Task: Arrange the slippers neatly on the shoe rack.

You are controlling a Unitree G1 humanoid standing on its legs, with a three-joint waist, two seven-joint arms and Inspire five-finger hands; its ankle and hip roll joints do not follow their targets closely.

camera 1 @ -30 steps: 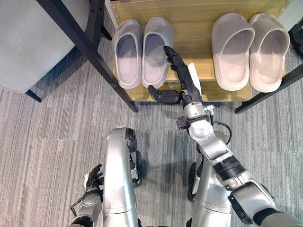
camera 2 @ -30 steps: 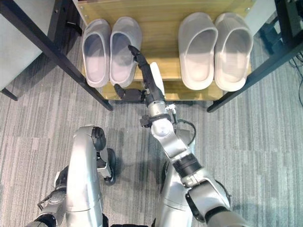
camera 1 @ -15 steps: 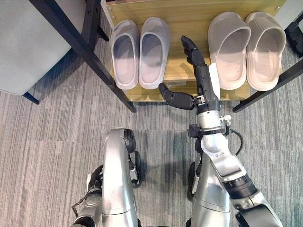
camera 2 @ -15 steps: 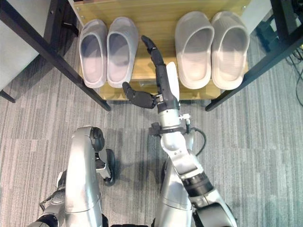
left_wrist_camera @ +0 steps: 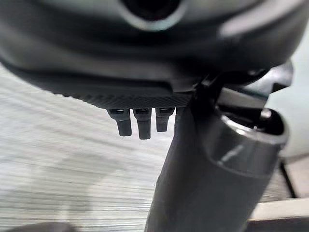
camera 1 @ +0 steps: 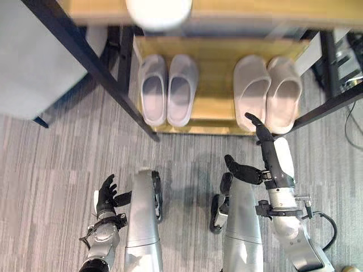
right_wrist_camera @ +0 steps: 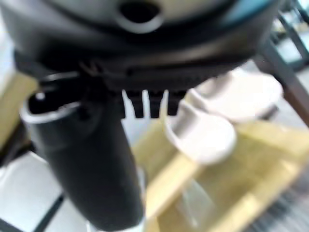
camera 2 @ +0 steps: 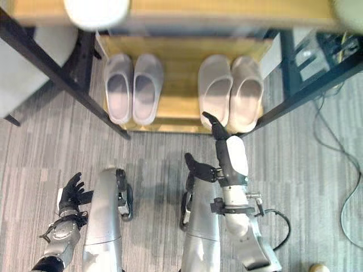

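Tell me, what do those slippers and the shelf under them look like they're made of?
The grey slippers and beige slippers look like moulded foam or soft rubber: matte, seamless, thick rounded edges. The shelf looks like light wood or wood-look board, with faint grain, on a dark frame, probably metal.

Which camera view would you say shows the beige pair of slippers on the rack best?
The left eye view: the beige slippers sit side by side on the shoe rack, seen whole from above. The right eye view matches it. The right wrist view catches them blurred.
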